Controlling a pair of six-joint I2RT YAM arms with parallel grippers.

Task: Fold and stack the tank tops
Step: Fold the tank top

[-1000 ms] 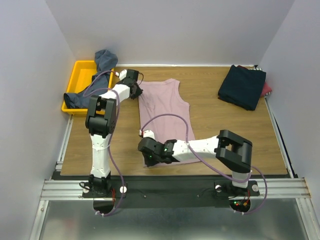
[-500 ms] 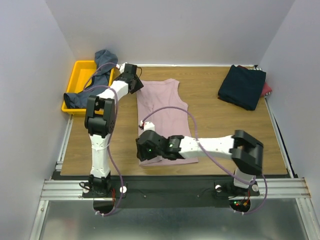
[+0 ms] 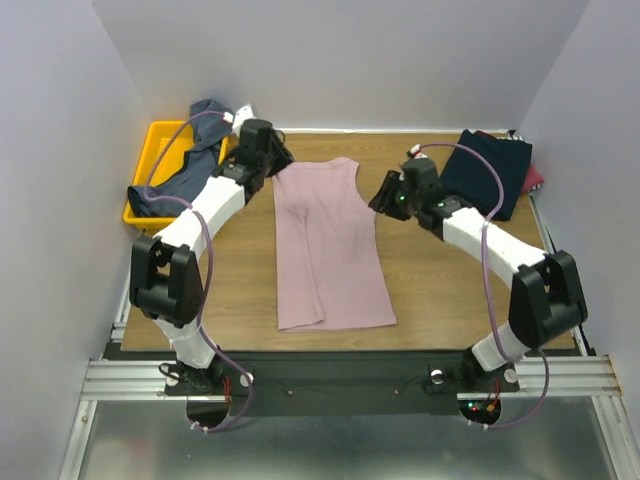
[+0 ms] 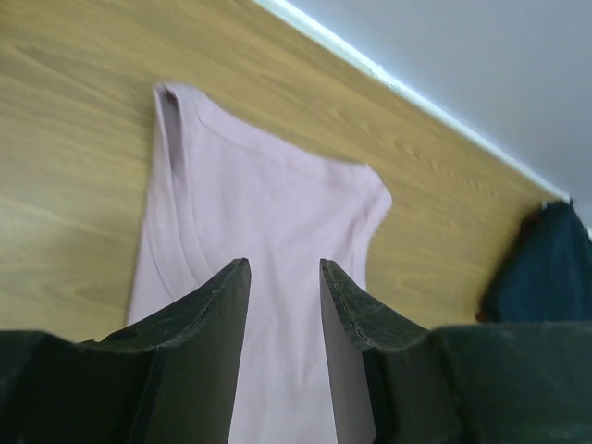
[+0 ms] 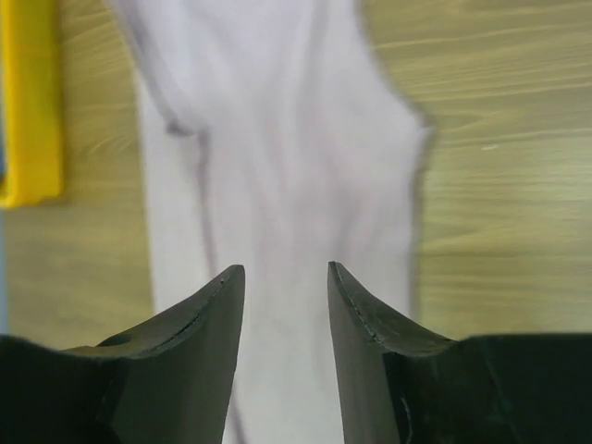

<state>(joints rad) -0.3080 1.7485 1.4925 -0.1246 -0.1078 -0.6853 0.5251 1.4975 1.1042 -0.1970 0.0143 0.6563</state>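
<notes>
A dusty pink tank top (image 3: 330, 250) lies spread flat in the middle of the table, straps toward the far wall. My left gripper (image 3: 277, 160) hovers at its far left strap, open and empty; in the left wrist view the pink tank top (image 4: 268, 203) shows between and beyond the left gripper (image 4: 285, 268). My right gripper (image 3: 383, 198) hangs by the top's right armhole, open and empty, and the right wrist view has the pink fabric (image 5: 277, 139) under the right gripper (image 5: 285, 270). A dark navy folded top (image 3: 485, 172) rests over a red one (image 3: 534, 179) at the far right. A blue-grey top (image 3: 175, 180) lies in the tray.
The yellow tray (image 3: 150, 140) stands at the far left, on the wooden table, with the blue-grey cloth draped over its back corner. Grey walls close in on three sides. The navy stack (image 4: 541, 268) shows at the right of the left wrist view, the tray (image 5: 32, 102) at the left of the right wrist view.
My right arm has let go of the pink top's near hem and swung to its far right side. The left gripper opened and came off the strap. The top now lies flat.
</notes>
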